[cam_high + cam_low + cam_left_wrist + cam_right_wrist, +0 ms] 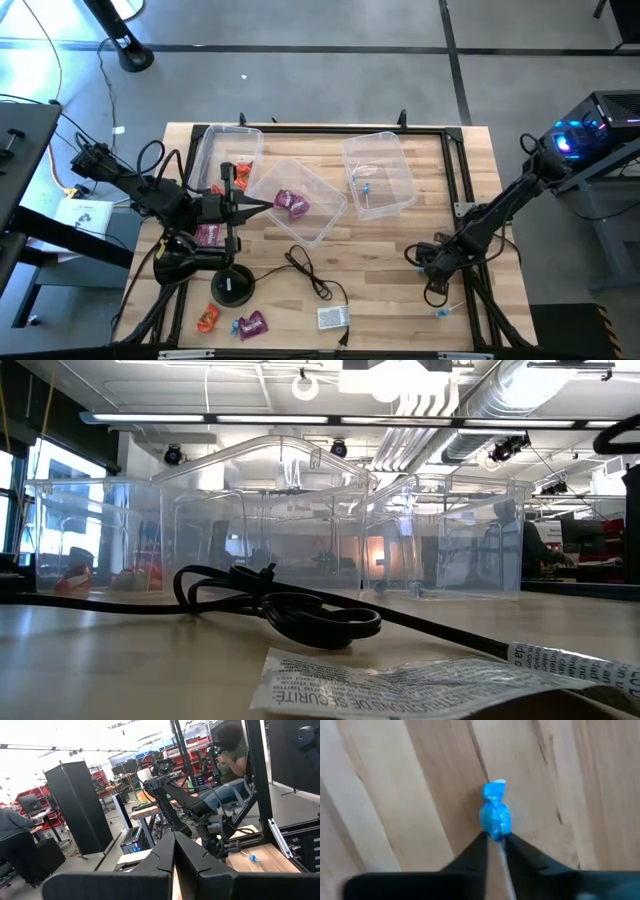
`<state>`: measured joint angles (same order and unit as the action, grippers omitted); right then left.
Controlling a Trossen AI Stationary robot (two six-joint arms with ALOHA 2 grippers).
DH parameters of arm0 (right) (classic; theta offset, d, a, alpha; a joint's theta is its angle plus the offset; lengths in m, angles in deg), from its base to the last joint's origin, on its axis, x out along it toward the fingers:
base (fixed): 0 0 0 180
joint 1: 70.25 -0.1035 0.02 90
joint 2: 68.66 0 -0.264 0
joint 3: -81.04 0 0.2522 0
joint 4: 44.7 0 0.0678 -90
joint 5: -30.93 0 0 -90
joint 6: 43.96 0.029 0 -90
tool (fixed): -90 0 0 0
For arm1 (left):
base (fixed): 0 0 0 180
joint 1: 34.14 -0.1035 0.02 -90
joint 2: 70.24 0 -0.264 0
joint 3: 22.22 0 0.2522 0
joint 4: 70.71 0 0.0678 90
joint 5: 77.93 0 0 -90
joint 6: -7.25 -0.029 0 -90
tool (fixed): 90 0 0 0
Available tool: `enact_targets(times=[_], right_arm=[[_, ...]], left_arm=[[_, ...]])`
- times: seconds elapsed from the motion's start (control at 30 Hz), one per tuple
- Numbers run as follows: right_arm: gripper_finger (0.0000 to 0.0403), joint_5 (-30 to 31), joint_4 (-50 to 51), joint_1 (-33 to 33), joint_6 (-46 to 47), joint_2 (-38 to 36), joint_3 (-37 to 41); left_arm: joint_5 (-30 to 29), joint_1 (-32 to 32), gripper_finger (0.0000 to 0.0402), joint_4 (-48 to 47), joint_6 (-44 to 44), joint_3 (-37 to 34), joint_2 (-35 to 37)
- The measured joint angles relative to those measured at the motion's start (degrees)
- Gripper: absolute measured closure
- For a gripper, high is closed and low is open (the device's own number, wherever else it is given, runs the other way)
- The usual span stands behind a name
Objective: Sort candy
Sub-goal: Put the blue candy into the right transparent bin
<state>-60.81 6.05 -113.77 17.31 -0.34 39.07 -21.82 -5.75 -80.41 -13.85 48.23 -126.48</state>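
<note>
Wood-plank tabletop [400,250] with a black frame, grey floor around it. From the high view you see three clear plastic bins [380,172] across the far half: the left one holds orange-red sweets, the middle one a purple-magenta wrapped sweet [292,203], the right one a small light-blue piece. More wrapped sweets lie near the front-left edge, one orange-red [208,318], one purple-magenta with blue [250,325]. A black cable [305,268] runs to a small white rectangular label [333,317]. Your left pincer [262,205] points toward the middle bin; your right arm reaches down at the front-right.

Low view: the same bins stand behind the coiled cable, orange-red sweets visible in the left bin; a crinkled white printed label [400,685] lies in the foreground.

Left wrist view: left pincer's fingers pressed together, holding nothing; a seated person shows in the room beyond.

Right wrist view: your right pincer [495,842] has its tips nearly together, closing around the stick of a light-blue wrapped sweet [495,812] that lies on the tabletop.
</note>
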Motion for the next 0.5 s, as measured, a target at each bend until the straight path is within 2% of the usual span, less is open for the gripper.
enact_targets(times=[0.07,0.33,0.43,0.5], right_arm=[[0.0389,-0.3,-0.8,-0.02,0.04,0.07,0.2],[0.0399,-0.67,-10.43,-0.02,3.32,-0.07,-0.96],[0.04,2.36,-10.35,-0.02,2.43,-0.07,-4.07],[0.04,6.75,-10.45,0.14,-0.5,-0.07,-6.92]], left_arm=[[0.0,0.0,0.0401,0.0,0.02,-0.02,0.0],[0.0,-0.02,0.0401,0.04,-0.02,-0.02,0.0],[0.0,-0.02,0.0402,0.02,-0.04,-0.02,0.0],[-0.02,-0.02,0.0402,0.04,-0.07,-0.02,0.0]])
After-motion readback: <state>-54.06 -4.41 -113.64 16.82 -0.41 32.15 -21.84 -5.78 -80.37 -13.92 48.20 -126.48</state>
